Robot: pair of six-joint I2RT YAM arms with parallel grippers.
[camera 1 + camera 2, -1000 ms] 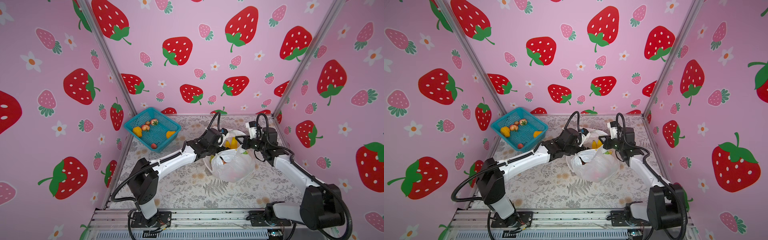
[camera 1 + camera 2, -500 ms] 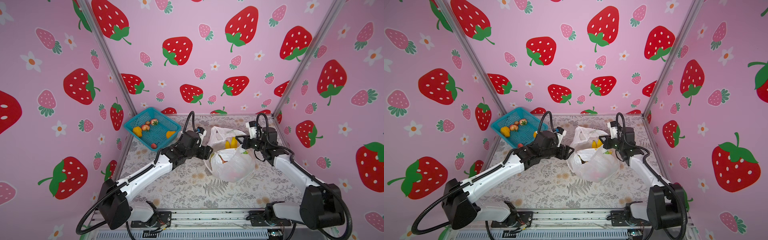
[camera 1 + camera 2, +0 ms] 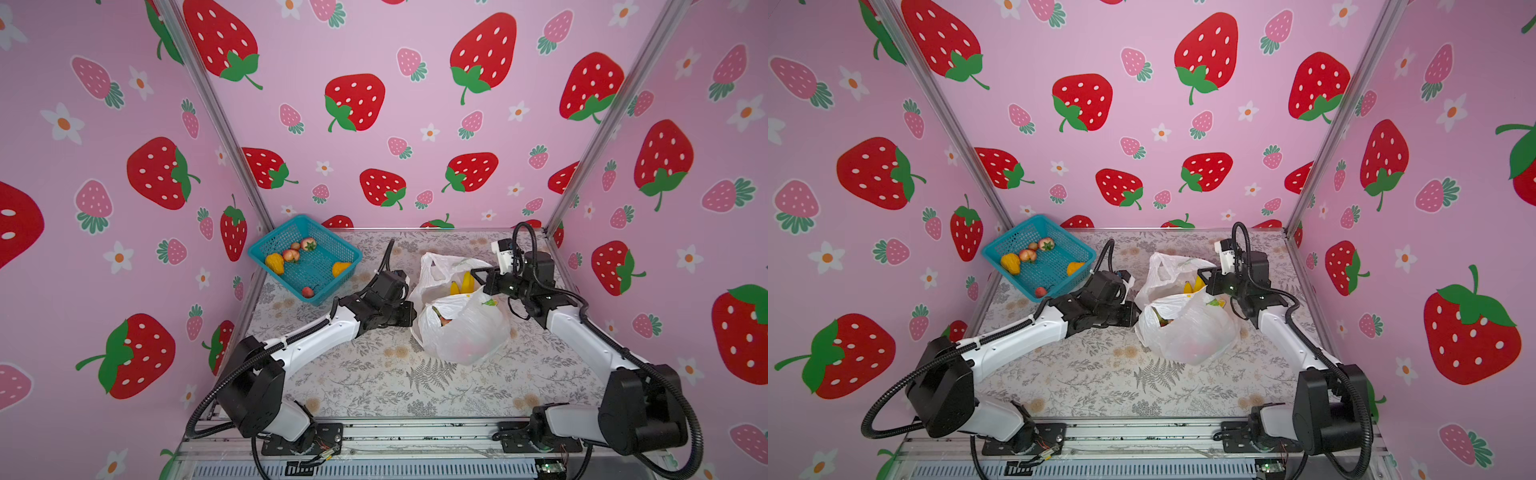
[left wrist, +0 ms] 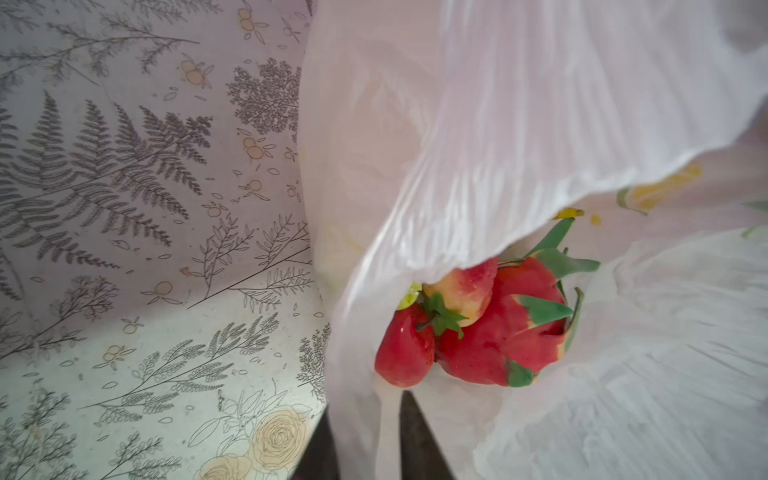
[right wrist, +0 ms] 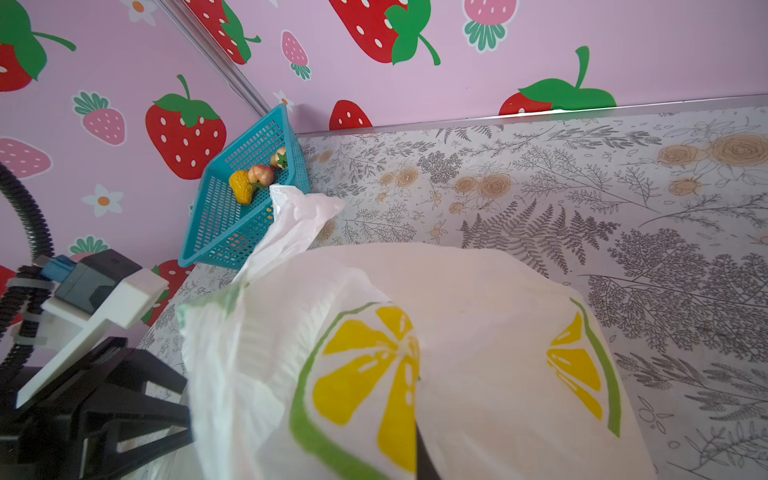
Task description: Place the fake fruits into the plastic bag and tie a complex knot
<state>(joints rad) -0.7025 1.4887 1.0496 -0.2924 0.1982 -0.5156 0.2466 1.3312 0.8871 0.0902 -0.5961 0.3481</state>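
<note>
Covering the cell floor, desk (image 3: 374,386): leaf-and-rose print, filling the lower middle of both top views.
Bag (image 3: 465,332): white with a lemon print, slumped on the desk right of centre in both top views (image 3: 1187,332). Its mouth is open toward the back wall, and one handle loop (image 3: 436,266) stands free.
Basket (image 3: 307,266): teal mesh, in the back left corner, well apart from the bag.
Left end effector (image 3: 409,313): at the bag's left edge. In the left wrist view (image 4: 365,403) its dark fingers (image 4: 415,440) sit narrow, with a strip of bag film between them.
Right end effector (image 3: 482,278): at the bag's rear right rim, closed on the film. In the right wrist view the lemon-printed film drapes over one finger (image 5: 423,451).
Fruits in bag: bananas (image 3: 462,284) at the mouth. A strawberry (image 4: 405,353), a peach (image 4: 465,291) and a dragon fruit (image 4: 511,332) are packed together inside the opening.
Fruits in basket (image 3: 275,262): six small pieces, yellow, pink, red and orange, spread over its floor.
</note>
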